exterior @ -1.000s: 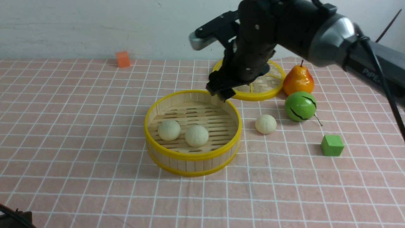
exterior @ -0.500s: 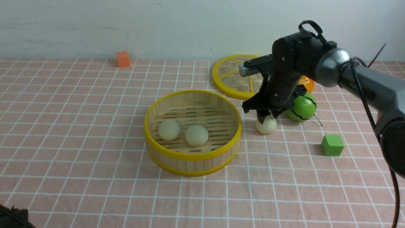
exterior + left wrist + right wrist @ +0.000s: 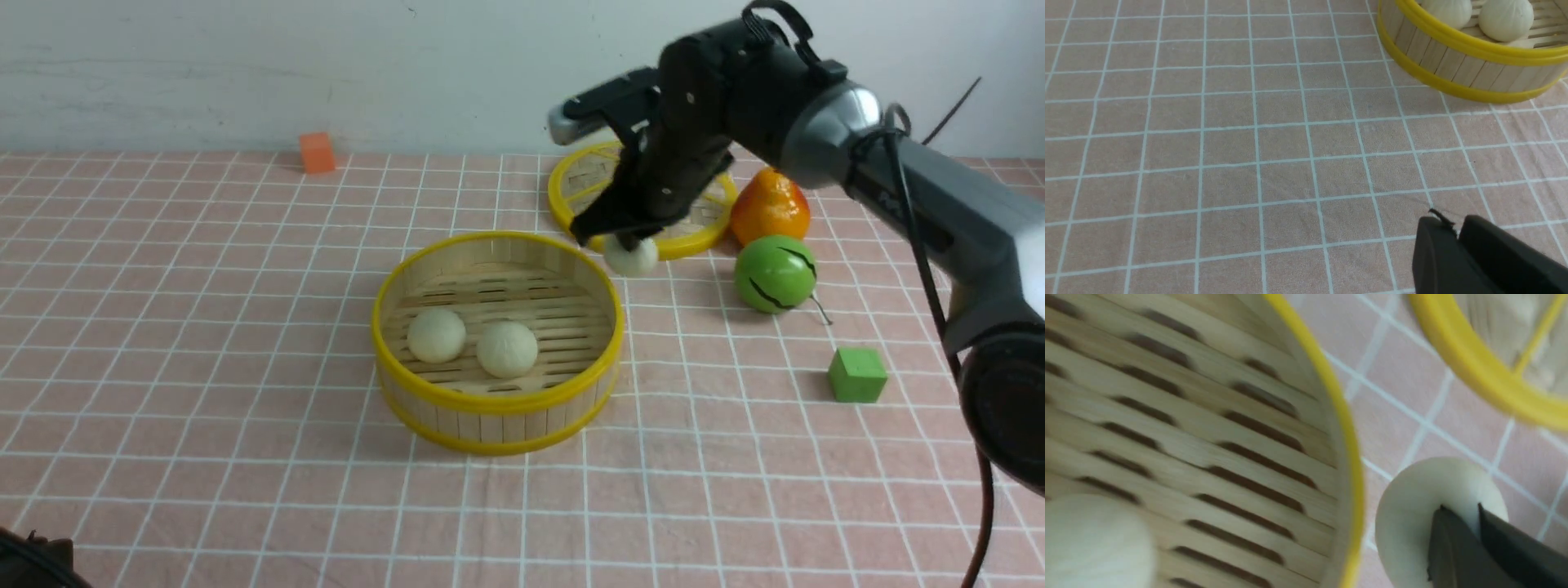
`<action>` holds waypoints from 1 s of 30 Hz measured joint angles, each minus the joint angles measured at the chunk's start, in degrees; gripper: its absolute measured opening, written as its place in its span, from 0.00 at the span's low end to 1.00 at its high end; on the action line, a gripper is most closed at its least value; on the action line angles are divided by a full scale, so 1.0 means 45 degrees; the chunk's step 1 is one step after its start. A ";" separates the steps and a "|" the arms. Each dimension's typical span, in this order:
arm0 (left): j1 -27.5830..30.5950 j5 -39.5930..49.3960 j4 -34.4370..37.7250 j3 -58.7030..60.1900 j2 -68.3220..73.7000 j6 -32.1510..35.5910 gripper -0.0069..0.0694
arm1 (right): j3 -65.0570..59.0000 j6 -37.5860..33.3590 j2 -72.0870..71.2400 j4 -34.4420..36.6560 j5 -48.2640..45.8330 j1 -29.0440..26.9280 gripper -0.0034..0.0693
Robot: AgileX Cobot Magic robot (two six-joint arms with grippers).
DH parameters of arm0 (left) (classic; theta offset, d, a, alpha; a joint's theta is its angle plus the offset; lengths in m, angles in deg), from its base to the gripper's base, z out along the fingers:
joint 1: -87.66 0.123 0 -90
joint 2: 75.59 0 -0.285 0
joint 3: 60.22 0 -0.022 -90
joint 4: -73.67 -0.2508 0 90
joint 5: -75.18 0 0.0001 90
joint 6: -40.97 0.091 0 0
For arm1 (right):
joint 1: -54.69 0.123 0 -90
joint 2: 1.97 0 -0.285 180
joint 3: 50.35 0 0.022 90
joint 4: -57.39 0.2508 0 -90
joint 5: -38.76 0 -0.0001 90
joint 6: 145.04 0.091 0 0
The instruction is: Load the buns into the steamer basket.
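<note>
The steamer basket (image 3: 498,433) stands mid-table with two cream-white buns (image 3: 436,335) (image 3: 507,349) on its slotted floor; its wall (image 3: 1453,57) and both buns show in the left wrist view too. My right gripper (image 3: 629,242) hangs just beyond the basket's far right rim, shut on a third bun (image 3: 631,256). In the right wrist view the black fingers pinch into that bun (image 3: 1412,510), beside the basket's yellow rim (image 3: 1347,428). My left gripper (image 3: 1455,228) is well above the bare cloth near the table's front, shut with nothing in it.
The flat woven lid (image 3: 571,192) lies behind the basket, partly hidden by my right arm. An orange pear (image 3: 771,208), a green cracked fruit (image 3: 774,273) and a green cube (image 3: 856,375) sit to the right. An orange cube (image 3: 317,152) is at the back left.
My right gripper went from over the basket's far rim down to the bun on the cloth, shut on it, and has lifted it up and left toward the basket. The left arm stayed put.
</note>
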 joint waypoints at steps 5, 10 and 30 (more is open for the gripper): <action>0.0000 0.0000 -0.0051 0.0000 0.0000 0.0000 0.19 | 0.0127 -0.0901 0.0419 0.0239 0.1026 0.1163 0.06; 0.0000 0.0000 -0.0051 0.0000 0.0000 0.0000 0.20 | 0.0111 -0.0935 0.1420 0.0376 0.1536 0.1232 0.09; 0.0000 0.0015 -0.0624 0.0000 0.0000 0.0000 0.21 | 0.0108 0.0167 -0.4859 0.0231 -0.2110 0.1232 0.69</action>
